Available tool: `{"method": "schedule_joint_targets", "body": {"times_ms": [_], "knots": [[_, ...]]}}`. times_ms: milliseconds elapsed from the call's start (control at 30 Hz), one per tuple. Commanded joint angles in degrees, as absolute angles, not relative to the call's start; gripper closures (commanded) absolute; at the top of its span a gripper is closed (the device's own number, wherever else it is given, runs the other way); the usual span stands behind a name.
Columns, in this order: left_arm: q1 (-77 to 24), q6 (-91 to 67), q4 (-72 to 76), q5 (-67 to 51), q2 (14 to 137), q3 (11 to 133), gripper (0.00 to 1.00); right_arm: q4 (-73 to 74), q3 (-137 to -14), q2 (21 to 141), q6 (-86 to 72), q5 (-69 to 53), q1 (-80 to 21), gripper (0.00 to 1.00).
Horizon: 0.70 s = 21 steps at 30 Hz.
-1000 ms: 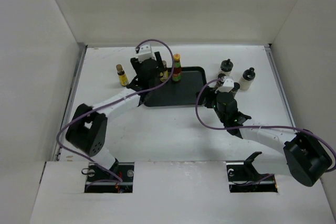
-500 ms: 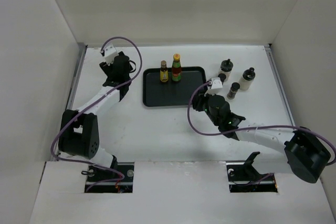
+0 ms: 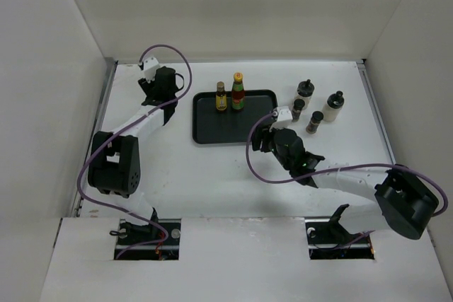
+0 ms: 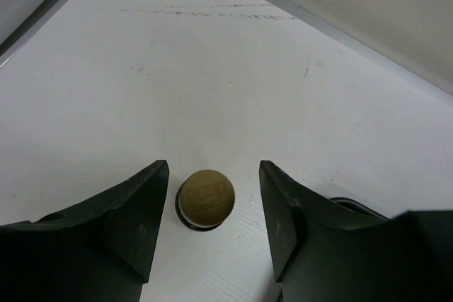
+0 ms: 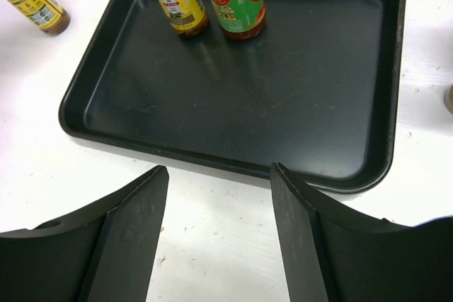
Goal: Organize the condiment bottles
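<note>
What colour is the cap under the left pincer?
Golden-brown cap, best seen in the left wrist view.

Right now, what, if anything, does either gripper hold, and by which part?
Nothing. Left gripper open around a bottle's brown cap, untouched; right gripper open too.

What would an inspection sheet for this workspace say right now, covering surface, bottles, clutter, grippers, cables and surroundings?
Surface: white tabletop, faint scuffs; black rectangular tray on it.
Job's things: tall red-sauce bottle with yellow cap and one yellow-labelled brown-capped bottle upright in the tray, at its far edge; second yellow-labelled bottle standing left of the tray; two cream black-topped shakers and two short dark jars right of it.
Clutter: nothing seen.
Grippers: left gripper open, straddling the second bottle's cap with gaps both sides; right gripper open, empty, over the table by the tray's near edge.
Cables: a purple cable loops along each arm.
Surroundings: plain white walls on three sides.
</note>
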State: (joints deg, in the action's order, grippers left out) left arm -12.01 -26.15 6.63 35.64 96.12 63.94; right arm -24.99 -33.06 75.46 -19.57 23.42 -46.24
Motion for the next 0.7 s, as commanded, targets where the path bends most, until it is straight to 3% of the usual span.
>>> {"method": "schedule_joint_targets", "body": {"times_ms": [0, 300, 667], "knots": [[-11.6, -26.3, 7.6, 33.9, 97.5, 67.7, 0.50, -28.3, -35.7, 75.4, -18.6, 23.0, -46.9, 0.34], [-11.2, -26.6, 7.8, 33.8, 96.2, 66.3, 0.74, -28.3, -35.0, 74.1, -18.5, 23.1, -46.9, 0.32], [-17.2, -26.0, 8.7, 35.8, 83.9, 65.0, 0.78, -28.2, -34.3, 73.1, -19.0, 23.5, -45.9, 0.31]]}}
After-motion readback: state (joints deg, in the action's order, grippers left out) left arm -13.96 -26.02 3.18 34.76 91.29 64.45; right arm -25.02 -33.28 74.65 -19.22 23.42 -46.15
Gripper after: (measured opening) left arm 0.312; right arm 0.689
